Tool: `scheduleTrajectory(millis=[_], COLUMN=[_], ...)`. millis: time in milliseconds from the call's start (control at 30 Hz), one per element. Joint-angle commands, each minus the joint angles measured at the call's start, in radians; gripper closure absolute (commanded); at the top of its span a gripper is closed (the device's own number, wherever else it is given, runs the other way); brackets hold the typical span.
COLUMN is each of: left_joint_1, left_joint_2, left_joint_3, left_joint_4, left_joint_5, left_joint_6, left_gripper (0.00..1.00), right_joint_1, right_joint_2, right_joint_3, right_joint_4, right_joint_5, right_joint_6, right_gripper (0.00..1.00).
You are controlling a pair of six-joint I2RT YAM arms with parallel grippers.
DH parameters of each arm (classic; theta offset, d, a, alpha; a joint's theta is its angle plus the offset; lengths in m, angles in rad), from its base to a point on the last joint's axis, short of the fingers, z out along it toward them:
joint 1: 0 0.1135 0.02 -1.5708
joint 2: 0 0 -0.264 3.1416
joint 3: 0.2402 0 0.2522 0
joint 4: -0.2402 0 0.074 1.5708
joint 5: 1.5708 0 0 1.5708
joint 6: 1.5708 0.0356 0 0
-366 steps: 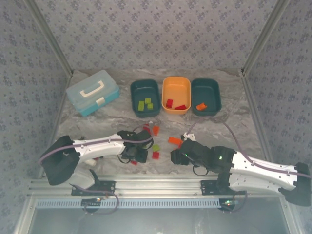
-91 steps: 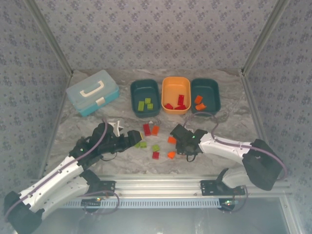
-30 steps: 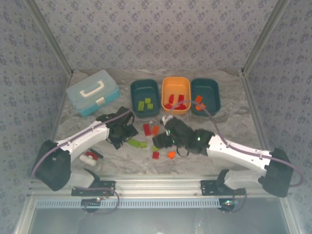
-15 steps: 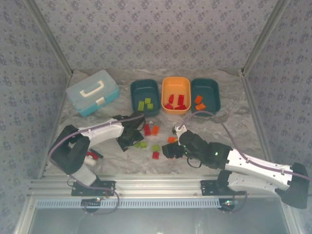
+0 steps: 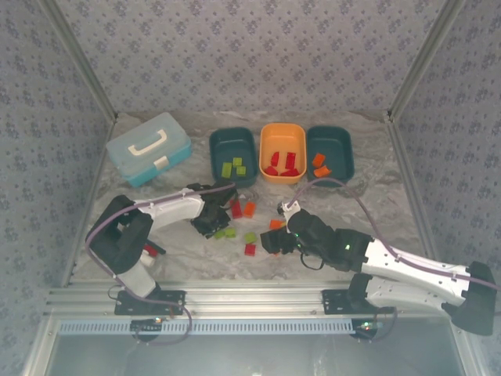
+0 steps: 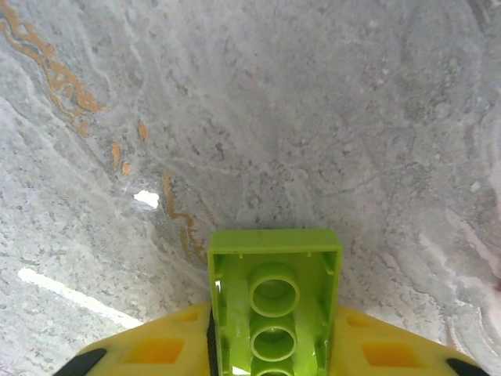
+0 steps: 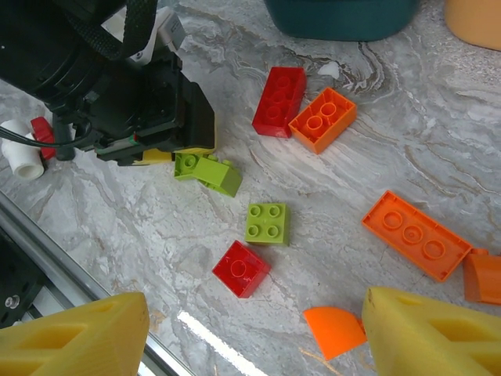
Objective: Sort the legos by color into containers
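Loose legos [image 5: 249, 237] crowd middle of counter [image 5: 391, 196] between both arms. Left arm [image 5: 164, 210] bars left flank; right arm [image 5: 391, 262] sprawls along near right edge. Tub row [image 5: 282, 126], light blue case [image 5: 149, 148] wall off back. Bare stretch at far right: open lane.

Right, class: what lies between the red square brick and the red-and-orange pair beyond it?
One lime green square brick, studs up, sits between the red square brick and the long red brick and orange brick, by the right wrist view.
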Motion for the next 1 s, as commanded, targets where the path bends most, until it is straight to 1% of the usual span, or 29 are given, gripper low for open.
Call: scheduleTrajectory(millis=[0,33,67,167,233,267,300,333,400,467,533,600,633,700,767,867,967], left_joint_1=[0.002,0.002,0.001,-0.008,0.002,0.017,0.036,0.060,0.117,0.156,0.182,0.207,0.217,0.229,0.235,0.251,0.267], left_joint_2=[-0.002,-0.014,-0.029,-0.065,-0.073,-0.068,-0.051,-0.025,0.062,0.150,0.246,0.351,0.402,0.519,0.617,0.700,0.747], left_joint_3=[0.021,0.033,0.059,0.200,0.296,0.345,0.388,0.441,0.570,0.692,0.808,0.935,1.002,1.159,1.290,1.378,1.400], left_joint_4=[-0.101,-0.115,-0.136,-0.256,-0.280,-0.267,-0.236,-0.248,-0.272,-0.298,-0.320,-0.336,-0.357,-0.436,-0.499,-0.488,-0.434], left_joint_5=[-0.052,-0.067,-0.091,-0.195,-0.239,-0.248,-0.235,-0.215,-0.165,-0.146,-0.145,-0.110,-0.101,-0.099,-0.112,-0.117,-0.109], left_joint_6=[-0.540,-0.524,-0.489,-0.365,-0.263,-0.198,-0.103,-0.059,0.043,0.130,0.200,0.273,0.289,0.318,0.336,0.354,0.376], left_gripper=[0.74,0.75,0.80,0.80,0.79,0.79,0.79,0.79,0.79,0.78,0.77,0.77,0.77,0.78,0.78,0.77,0.76], right_joint_1=[-0.001,-0.002,-0.006,-0.027,-0.047,-0.056,-0.068,-0.081,-0.118,-0.148,-0.186,-0.243,-0.270,-0.318,-0.337,-0.338,-0.338], right_joint_2=[-0.015,-0.015,-0.016,0.000,0.009,0.011,0.017,0.024,0.048,0.071,0.091,0.129,0.159,0.240,0.306,0.339,0.341], right_joint_3=[-0.002,-0.001,0.001,0.003,0.009,0.014,0.023,0.032,0.056,0.079,0.093,0.117,0.139,0.211,0.275,0.302,0.288], right_joint_4=[-0.034,-0.040,-0.047,-0.080,-0.092,-0.094,-0.093,-0.089,-0.046,0.016,0.105,0.172,0.179,0.138,0.110,0.124,0.115], right_joint_5=[0.040,0.044,0.052,0.083,0.097,0.104,0.106,0.105,0.067,0.048,0.030,0.013,0.008,0.013,-0.001,-0.034,-0.030], right_joint_6=[0.027,0.032,0.037,0.073,0.090,0.096,0.100,0.103,0.086,0.063,0.053,0.055,0.063,0.078,0.069,0.054,0.070], right_gripper=[0.26,0.26,0.26,0.26,0.27,0.27,0.27,0.27,0.27,0.26,0.25,0.23,0.23,0.24,0.24,0.25,0.25])
